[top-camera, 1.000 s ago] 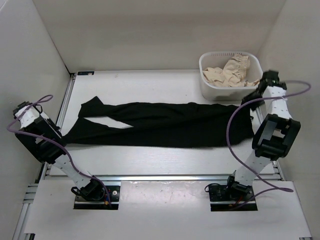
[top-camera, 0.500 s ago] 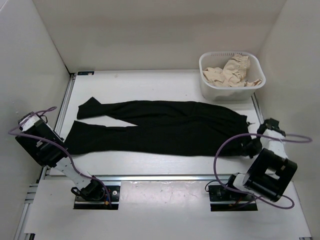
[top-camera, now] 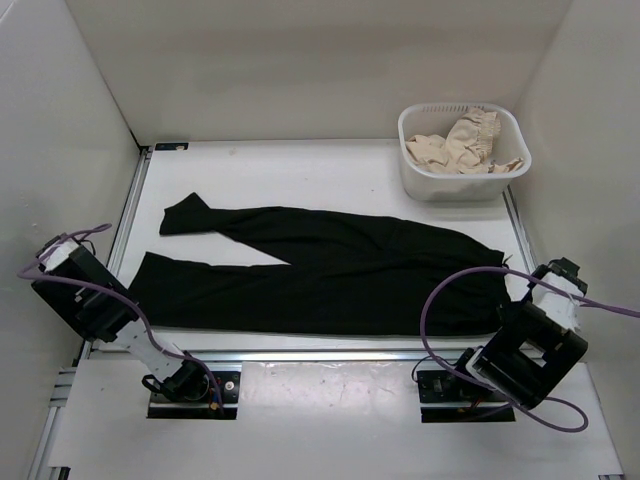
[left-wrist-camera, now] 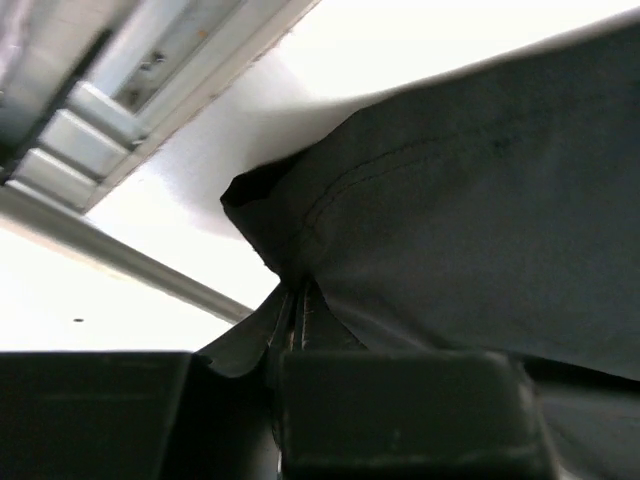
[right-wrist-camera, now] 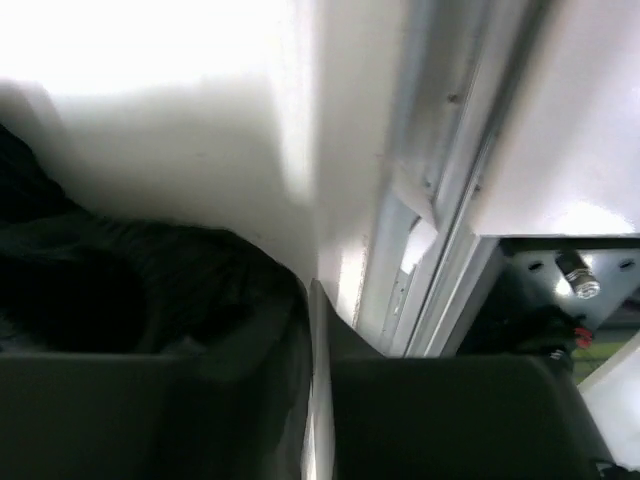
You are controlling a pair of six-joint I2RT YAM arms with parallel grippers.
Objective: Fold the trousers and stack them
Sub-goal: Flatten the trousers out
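Note:
The black trousers [top-camera: 330, 270] lie spread flat across the table, legs to the left, waist to the right. My left gripper [top-camera: 122, 298] sits low at the near leg's cuff. In the left wrist view it [left-wrist-camera: 297, 300] is shut on a pinch of the black fabric [left-wrist-camera: 470, 200], which stretches away over the table. My right gripper [top-camera: 507, 303] is down at the waist end near the right rail. Its view shows the jaws [right-wrist-camera: 318, 300] parted by a thin bright slit with no cloth in it. Black cloth [right-wrist-camera: 130, 280] bunches against the outside of the left finger [right-wrist-camera: 250, 400].
A white basket [top-camera: 460, 185] at the back right holds a beige ruffled garment [top-camera: 465, 140]. Aluminium rails run along the table's near edge [top-camera: 320, 353] and right edge [right-wrist-camera: 440, 200]. White enclosure walls stand close on the left, right and back.
Both arms drew the trousers toward the near edge and laid them flat. The right arm came down from beside the basket to table level, and its jaws have parted slightly.

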